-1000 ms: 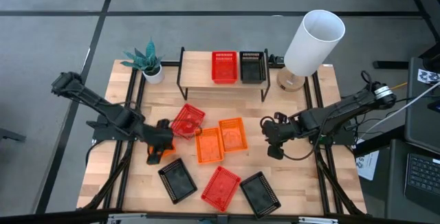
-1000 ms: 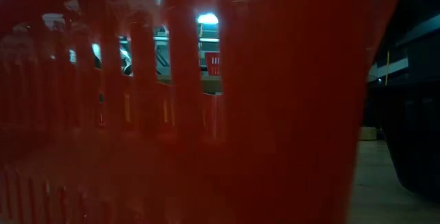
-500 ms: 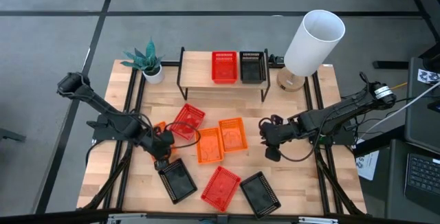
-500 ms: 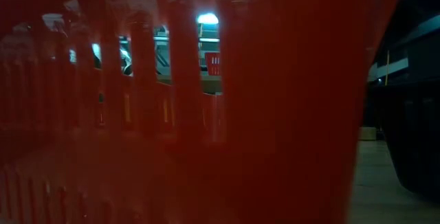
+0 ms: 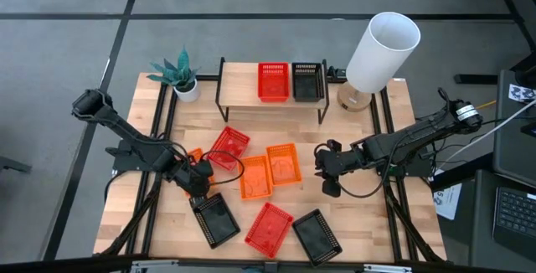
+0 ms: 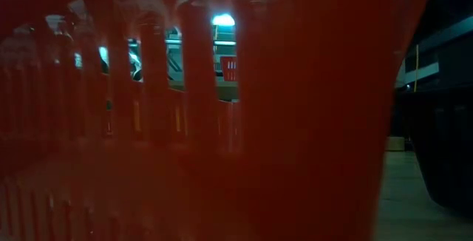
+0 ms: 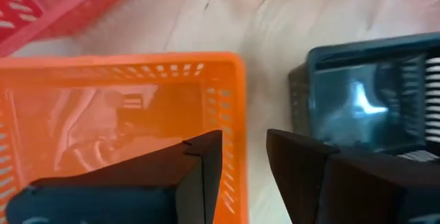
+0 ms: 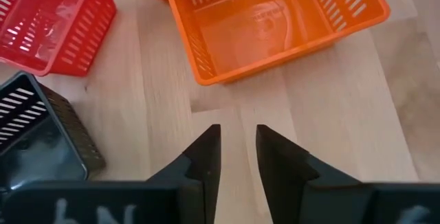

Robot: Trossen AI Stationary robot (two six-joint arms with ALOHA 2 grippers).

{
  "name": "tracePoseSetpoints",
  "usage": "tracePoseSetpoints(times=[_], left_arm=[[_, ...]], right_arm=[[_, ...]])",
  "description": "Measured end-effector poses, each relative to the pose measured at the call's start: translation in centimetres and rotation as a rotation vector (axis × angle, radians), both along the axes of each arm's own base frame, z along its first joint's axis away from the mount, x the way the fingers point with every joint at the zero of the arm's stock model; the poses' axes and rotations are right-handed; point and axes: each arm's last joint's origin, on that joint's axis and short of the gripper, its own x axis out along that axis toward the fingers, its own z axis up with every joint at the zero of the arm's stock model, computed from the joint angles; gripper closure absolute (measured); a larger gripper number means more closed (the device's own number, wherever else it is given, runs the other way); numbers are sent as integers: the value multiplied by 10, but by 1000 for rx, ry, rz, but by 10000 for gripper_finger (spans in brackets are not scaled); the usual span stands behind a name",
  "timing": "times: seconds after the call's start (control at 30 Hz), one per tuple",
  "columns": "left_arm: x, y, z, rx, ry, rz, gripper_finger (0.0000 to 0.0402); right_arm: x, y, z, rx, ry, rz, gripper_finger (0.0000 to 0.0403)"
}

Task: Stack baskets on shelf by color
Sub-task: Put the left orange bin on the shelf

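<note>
The shelf (image 5: 243, 89) stands at the far edge and bears one red basket (image 5: 273, 81) and one black basket (image 5: 307, 81). My left gripper (image 5: 199, 182) is open over the right-hand wall of an orange basket (image 7: 124, 114), which lies on the table and is mostly hidden under the arm in the high view. Two more orange baskets (image 5: 283, 162) (image 5: 255, 177) lie mid-table, partly overlapping. My right gripper (image 5: 327, 172) hovers to their right, fingers a little apart with nothing between them (image 8: 238, 136). My left gripper stands astride the orange basket's side wall (image 7: 235, 107), one finger (image 7: 206, 159) over the inside and the other (image 7: 295, 162) outside. The fingers come from the table's left, slanting down. Whether either finger touches the wall, I cannot tell.
A red basket (image 5: 228, 147) lies left of centre. Near the front edge lie two black baskets (image 5: 215, 219) (image 5: 316, 234) and a red basket (image 5: 269, 228), whose wall fills the low view (image 6: 222, 160). A potted plant (image 5: 178, 76) and a white lamp (image 5: 381, 51) flank the shelf.
My left gripper has opened and come down over the orange basket, which rests on the table. The gripper has shifted slightly toward the near edge. My right gripper has crept a little toward the table's left.
</note>
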Motion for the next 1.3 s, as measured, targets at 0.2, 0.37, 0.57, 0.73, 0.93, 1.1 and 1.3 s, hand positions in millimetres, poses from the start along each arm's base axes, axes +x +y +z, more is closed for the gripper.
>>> tracePoseSetpoints(times=[0.2, 0.37, 0.57, 0.73, 0.93, 1.1, 1.3], left_arm=[[6, -4, -16, 46, 74, -16, 294], [11, -7, -33, 106, 136, -77, 297], [11, -11, -37, 62, 178, -149, 374], [8, -8, -18, 43, 152, -124, 397], [11, -14, 43, -2, 63, -148, 401], [23, -15, 99, 219, -227, -245, 401], [44, 19, 148, 814, -394, -183, 401]], right_arm=[[0, 0, 0, -3, 0, 1, 312], [0, 0, 0, -2, 0, 0, 312], [0, 0, 0, -3, 1, 0, 312], [0, 0, 0, -4, 1, 0, 312], [0, 0, 0, -4, 1, 0, 311], [0, 0, 0, -16, -1, 15, 311], [0, 0, 0, -19, -1, 18, 311]])
